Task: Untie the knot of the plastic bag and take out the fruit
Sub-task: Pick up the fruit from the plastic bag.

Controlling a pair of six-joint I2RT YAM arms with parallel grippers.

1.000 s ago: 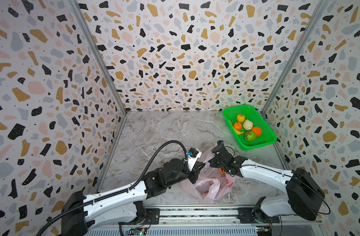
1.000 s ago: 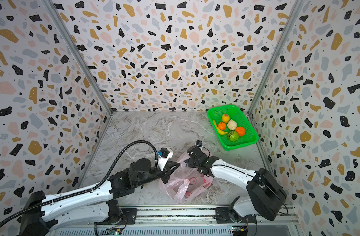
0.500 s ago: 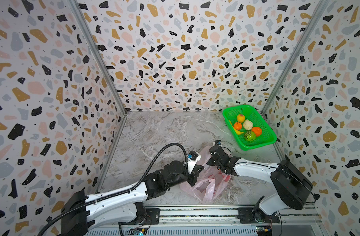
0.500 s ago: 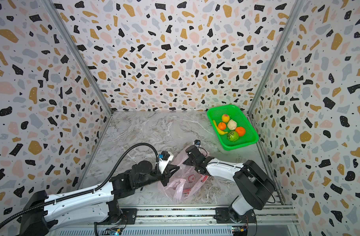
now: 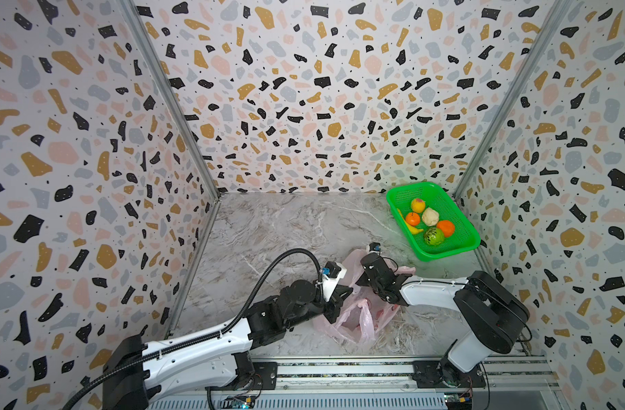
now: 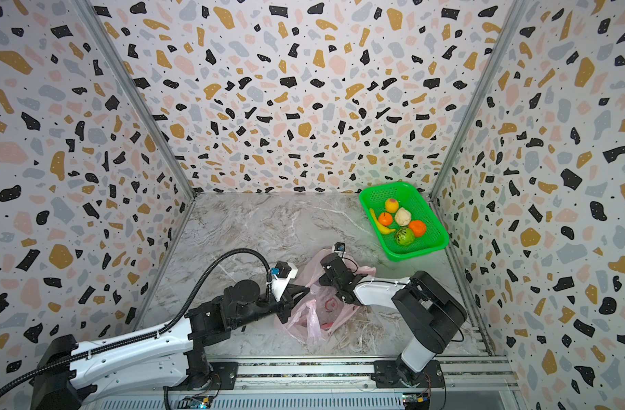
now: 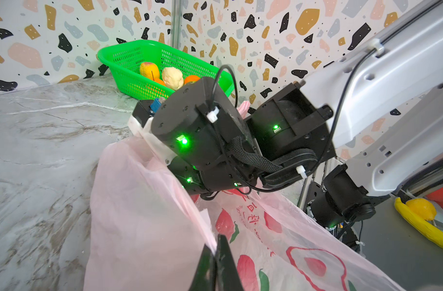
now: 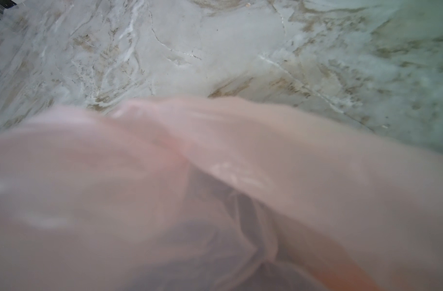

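Note:
The pink plastic bag lies crumpled near the table's front edge, its mouth held up between both arms. My left gripper is shut on a thin edge of the bag. The right gripper's black body reaches into the bag's mouth from the right. Its fingers are hidden by pink plastic, which fills the lower part of the right wrist view. The knot is out of view. Fruit lies in the green basket: two orange ones, a peach, a cream bumpy one, a green one and a banana.
The green basket stands at the back right corner against the wall. Patterned walls close in three sides. A metal rail runs along the front edge. A yellow and orange object lies beyond the rail.
The right arm has folded in toward the left and its gripper has gone further into the bag's mouth. The bag has bunched up. The left arm has barely moved.

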